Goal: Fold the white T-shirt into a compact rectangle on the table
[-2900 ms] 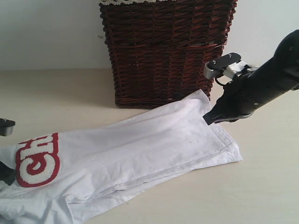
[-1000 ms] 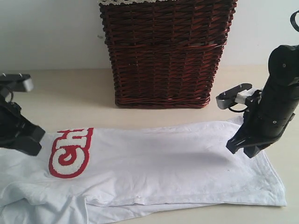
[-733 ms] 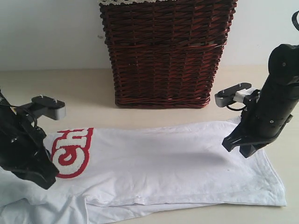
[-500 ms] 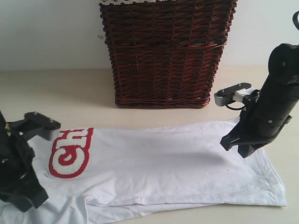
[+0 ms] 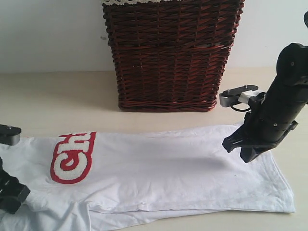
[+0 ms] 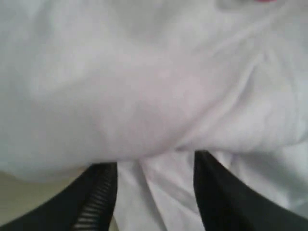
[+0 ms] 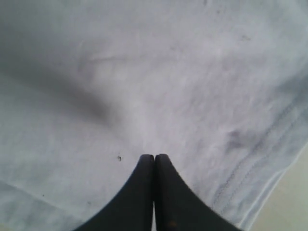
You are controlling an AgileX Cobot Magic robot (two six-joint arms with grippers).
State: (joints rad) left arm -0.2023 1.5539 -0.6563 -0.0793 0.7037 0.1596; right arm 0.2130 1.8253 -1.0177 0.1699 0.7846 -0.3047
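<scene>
White T-shirt (image 5: 159, 173) flat on worktop (image 5: 57, 96). L pincer (image 6: 155, 162) spread astride left-end cloth, prob. pre-pinch. R pincer (image 7: 154, 161) pressed together, empty, over right end.

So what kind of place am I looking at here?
Likely a robot test bench staged as a laundry spot: a white T-shirt with red lettering spread on a pale beige table, a dark woven wicker basket behind it, and two black robot arms above.
</scene>
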